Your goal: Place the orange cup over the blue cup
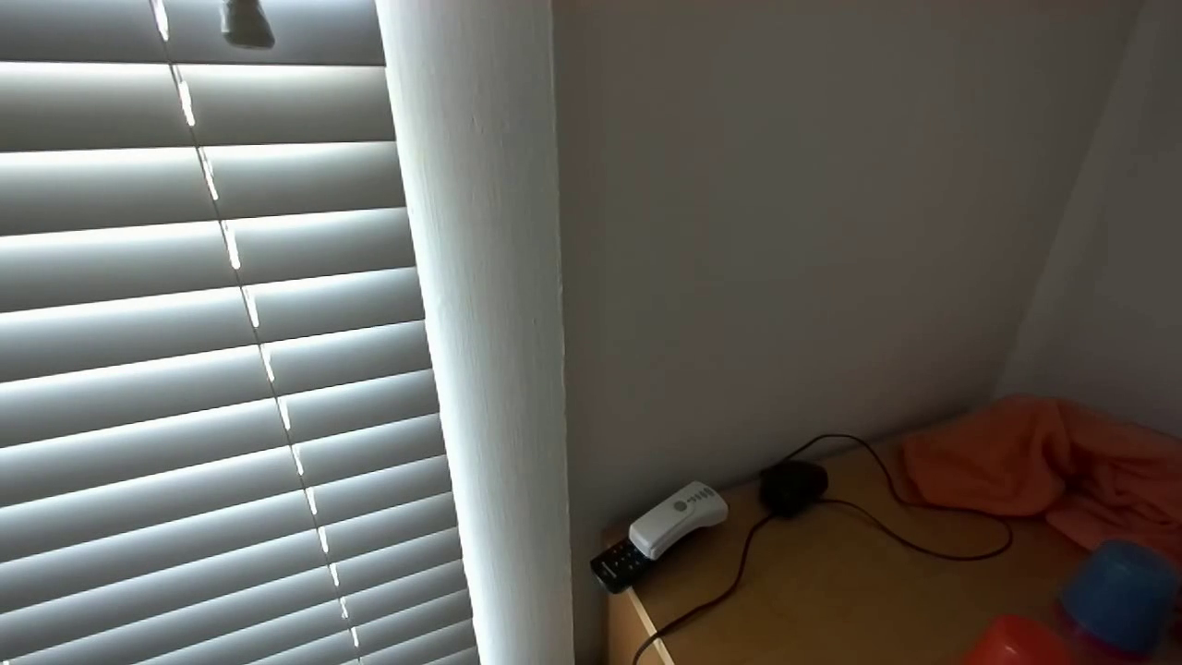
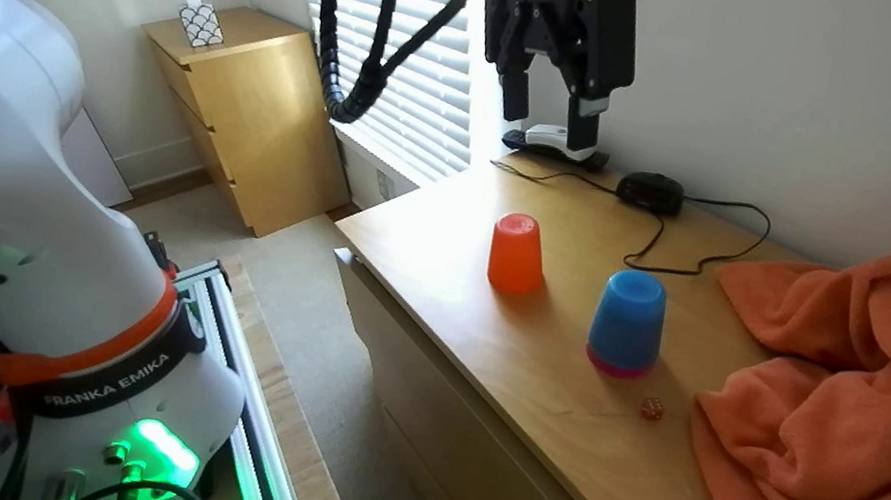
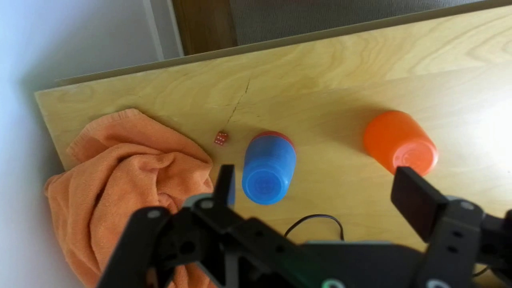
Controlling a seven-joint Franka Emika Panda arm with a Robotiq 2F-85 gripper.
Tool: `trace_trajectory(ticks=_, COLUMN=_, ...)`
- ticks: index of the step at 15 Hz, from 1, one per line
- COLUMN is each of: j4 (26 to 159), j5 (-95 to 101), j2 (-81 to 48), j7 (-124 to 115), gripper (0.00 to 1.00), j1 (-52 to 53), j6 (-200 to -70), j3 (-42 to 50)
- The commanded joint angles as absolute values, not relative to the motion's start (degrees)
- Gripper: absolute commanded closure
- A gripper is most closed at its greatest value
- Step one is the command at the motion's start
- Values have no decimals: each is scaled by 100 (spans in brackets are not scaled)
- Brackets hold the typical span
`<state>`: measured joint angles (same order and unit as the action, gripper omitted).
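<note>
The orange cup (image 2: 516, 254) stands upside down on the wooden dresser top. The blue cup (image 2: 628, 319) stands upside down beside it, apart from it, with a pink-red rim showing beneath. In the wrist view the orange cup (image 3: 400, 142) is at the right and the blue cup (image 3: 269, 168) is near the centre. The tops of the orange cup (image 1: 1016, 644) and the blue cup (image 1: 1120, 596) show in an exterior view at the lower right corner. My gripper (image 2: 548, 119) is open and empty, high above the dresser. Its spread fingers also show in the wrist view (image 3: 315, 178).
A red die (image 2: 652, 408) lies near the blue cup. An orange towel (image 2: 874, 425) is heaped at one end of the dresser (image 2: 450, 224). A black box with a cable (image 2: 649, 192) and remotes (image 1: 679, 519) lie by the wall.
</note>
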<state>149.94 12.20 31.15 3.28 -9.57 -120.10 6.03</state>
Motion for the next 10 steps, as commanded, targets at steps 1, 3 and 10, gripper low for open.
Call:
trace_trajectory(ticks=1, j4=14830, j5=587, j2=2428, j7=423, gripper=0, j1=-539, j6=-11981, j3=637)
trace_trajectory(ticks=3, j4=14765, j5=241, j2=1978, j7=354, gripper=0, j1=-362, j6=-12060, j3=575)
trace_trajectory(ticks=10, j4=14316, j5=-158, j2=484, j7=197, gripper=0, j1=-152, j6=-12669, j3=318)
